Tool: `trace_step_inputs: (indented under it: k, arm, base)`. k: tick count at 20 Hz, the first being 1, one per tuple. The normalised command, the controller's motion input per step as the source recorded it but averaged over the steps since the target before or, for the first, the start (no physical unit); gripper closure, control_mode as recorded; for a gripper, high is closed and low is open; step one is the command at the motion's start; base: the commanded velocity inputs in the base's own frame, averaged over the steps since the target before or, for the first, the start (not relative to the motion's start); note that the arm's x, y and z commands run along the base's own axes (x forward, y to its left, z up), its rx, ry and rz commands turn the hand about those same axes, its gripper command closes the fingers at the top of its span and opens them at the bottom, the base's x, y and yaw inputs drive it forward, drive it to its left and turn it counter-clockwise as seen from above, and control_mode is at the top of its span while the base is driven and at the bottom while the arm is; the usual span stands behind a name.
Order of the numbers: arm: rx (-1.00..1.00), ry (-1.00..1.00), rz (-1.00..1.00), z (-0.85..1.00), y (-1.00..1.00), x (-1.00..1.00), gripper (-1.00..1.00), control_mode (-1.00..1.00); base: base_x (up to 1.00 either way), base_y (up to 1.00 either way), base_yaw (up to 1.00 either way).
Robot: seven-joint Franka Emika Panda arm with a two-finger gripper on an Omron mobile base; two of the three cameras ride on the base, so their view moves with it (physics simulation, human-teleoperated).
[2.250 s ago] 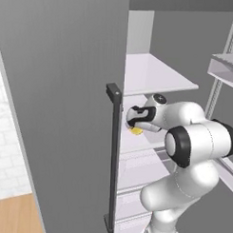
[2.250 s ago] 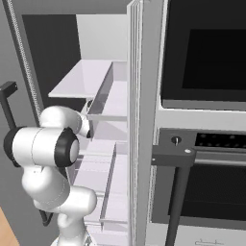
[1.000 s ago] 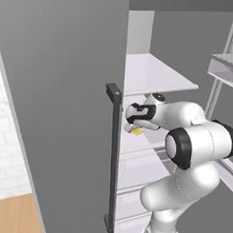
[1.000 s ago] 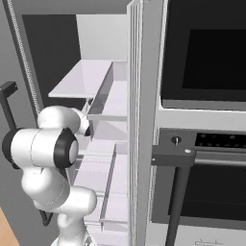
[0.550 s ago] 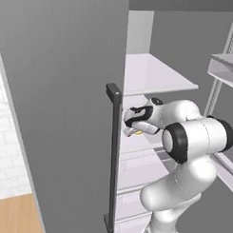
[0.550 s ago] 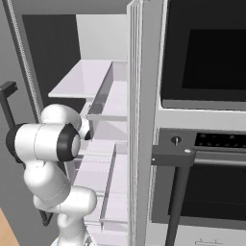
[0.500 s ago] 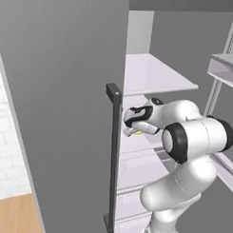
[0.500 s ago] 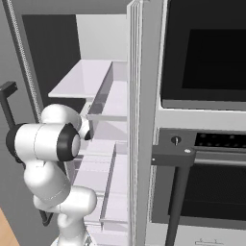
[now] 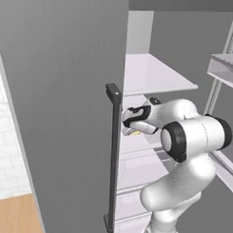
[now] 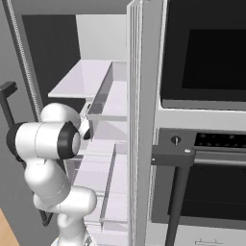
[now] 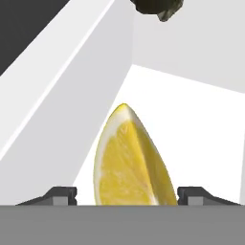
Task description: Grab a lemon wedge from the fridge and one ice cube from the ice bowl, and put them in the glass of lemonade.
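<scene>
Small bright-yellow crescent-shaped lemon wedge [image 11: 131, 160], seen in the hand view standing with its long axis running up the frame, pointed tip toward the top, cut face of glistening yellow pulp turned to the camera, pale rind tracing the left curve (lower end cut off by the frame edge). Resting on a white fridge shelf [image 11: 201, 124] beside a white side wall [image 11: 72, 95], with a dark greenish lump [image 11: 158, 7] farther back at the top edge. Flanked by the two dark finger tips of the two-finger gripper [image 11: 128, 195], one to each side, jaws spread with a gap to the fruit on the left side only, nothing visibly clamped. In the left base view, a speck of yellow [image 9: 136, 133] just below the gripper [image 9: 129, 120], inside the tall matte-grey fridge [image 9: 62, 88] behind its long dark vertical bar handle [image 9: 112, 156], white arm [image 9: 194, 135] reaching in.
</scene>
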Motion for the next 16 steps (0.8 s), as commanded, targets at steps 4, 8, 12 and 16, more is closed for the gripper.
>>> trace_step_inputs:
  k: [4, 8, 12, 16]
  arm:
    - [0.0, 0.02, 0.0, -0.08, 0.08, -0.02, 1.0, -1.0]
    - [0.0, 0.02, -0.01, -0.09, 0.0, -0.24, 1.0, -1.0]
    - [0.0, 0.0, 0.0, 0.28, -0.03, -0.91, 1.0, -1.0]
    - [0.0, 0.0, 0.0, 0.89, -0.22, -0.75, 1.0, -1.0]
  base:
    - [0.0, 0.0, 0.0]
    - [0.0, 0.0, 0.0]
    - [0.0, 0.0, 0.0]
    - [0.0, 0.0, 0.0]
